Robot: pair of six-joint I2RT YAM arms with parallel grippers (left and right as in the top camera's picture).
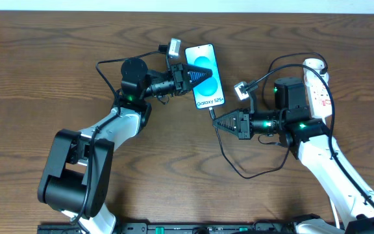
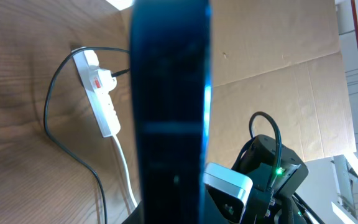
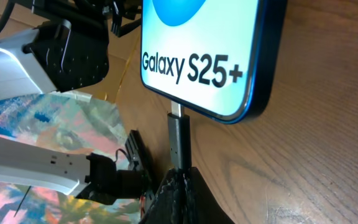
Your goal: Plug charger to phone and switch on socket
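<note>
From here the plugging step looks nearly done. In the right wrist view the charger tip sits in the port on the bottom edge of the phone, though a sliver of bare metal shows between connector and phone, so I judge it may not be fully seated. The phone is held roughly flat in the air above the bench, near the middle. My left hand is clamped on its side and bracing it; the left wrist view sees only the dark edge of the phone between the fingers. My right hand is closed tight on the connector body, just below the phone, with the cable trailing back in a loop toward the right. The socket lies well apart at the right edge of the bench. The charger's other end appears to be plugged into it, but I cannot tell whether its red switch is on. What I see as left: a last push if needed, letting go of the connector, then taking the right hand over to press the switch.
</note>
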